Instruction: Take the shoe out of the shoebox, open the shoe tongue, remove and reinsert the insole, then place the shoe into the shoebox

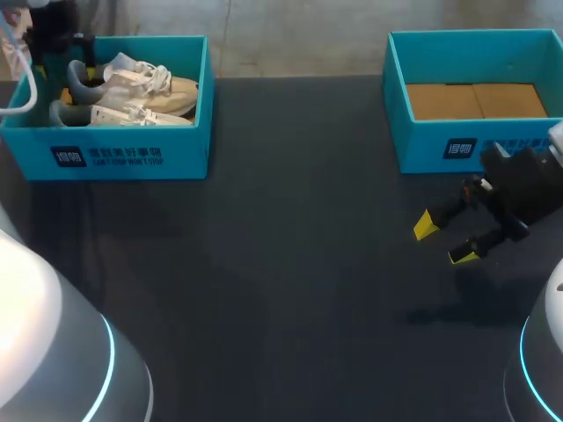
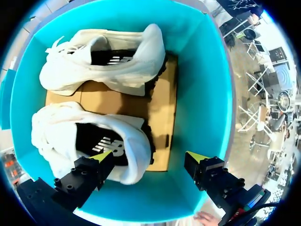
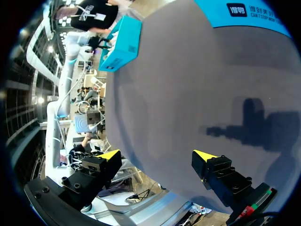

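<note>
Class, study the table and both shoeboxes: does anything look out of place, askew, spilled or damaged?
Nothing stands out. Both white shoes lie side by side in the left shoebox; the right shoebox holds only its cardboard floor; nothing lies spilled on the table.

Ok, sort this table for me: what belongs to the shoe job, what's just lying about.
Job: left shoebox, nearer shoe, farther shoe, open left gripper above them.
Lying about: right shoebox holding only cardboard; right gripper, open over the table.
</note>
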Available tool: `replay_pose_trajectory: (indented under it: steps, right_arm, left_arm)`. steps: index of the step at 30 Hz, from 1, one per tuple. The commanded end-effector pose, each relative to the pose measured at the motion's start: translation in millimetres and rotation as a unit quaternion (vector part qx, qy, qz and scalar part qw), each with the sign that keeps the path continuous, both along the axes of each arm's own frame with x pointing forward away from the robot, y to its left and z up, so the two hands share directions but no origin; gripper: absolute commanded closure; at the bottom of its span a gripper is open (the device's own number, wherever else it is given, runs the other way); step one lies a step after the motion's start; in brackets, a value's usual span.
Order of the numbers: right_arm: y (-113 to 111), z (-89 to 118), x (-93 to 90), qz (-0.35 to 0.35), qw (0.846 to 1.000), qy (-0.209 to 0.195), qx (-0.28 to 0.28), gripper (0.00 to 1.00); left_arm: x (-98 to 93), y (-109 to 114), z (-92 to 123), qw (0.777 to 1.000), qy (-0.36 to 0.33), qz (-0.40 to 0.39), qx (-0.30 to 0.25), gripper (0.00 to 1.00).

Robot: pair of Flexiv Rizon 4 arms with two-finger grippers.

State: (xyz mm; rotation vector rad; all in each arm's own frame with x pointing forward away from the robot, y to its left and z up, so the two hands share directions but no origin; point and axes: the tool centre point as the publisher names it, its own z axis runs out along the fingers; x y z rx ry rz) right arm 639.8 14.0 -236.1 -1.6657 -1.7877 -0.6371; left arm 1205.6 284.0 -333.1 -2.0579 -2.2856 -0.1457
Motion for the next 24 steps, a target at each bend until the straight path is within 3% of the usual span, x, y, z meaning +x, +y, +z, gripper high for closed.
replay_pose_trajectory:
  steps: [1,14,24]
  right_arm:
    - [0.6,-0.2,-1.5,-0.001,1.0,-0.001,-0.002,0.0]
    - [0.6,-0.2,-1.5,-0.001,1.0,-0.001,-0.002,0.0]
    - [0.6,-0.2,-1.5,-0.001,1.0,-0.001,-0.002,0.0]
  left_arm:
    - [-10.9,-1.2,14.4,1.0,-0.012,0.0,-0.005,0.0]
    - [-19.0,-8.4,54.0,0.999,-0.037,0.003,-0.032,0.0]
    - [-50.4,-9.0,93.0,0.997,-0.055,0.005,-0.054,0.0]
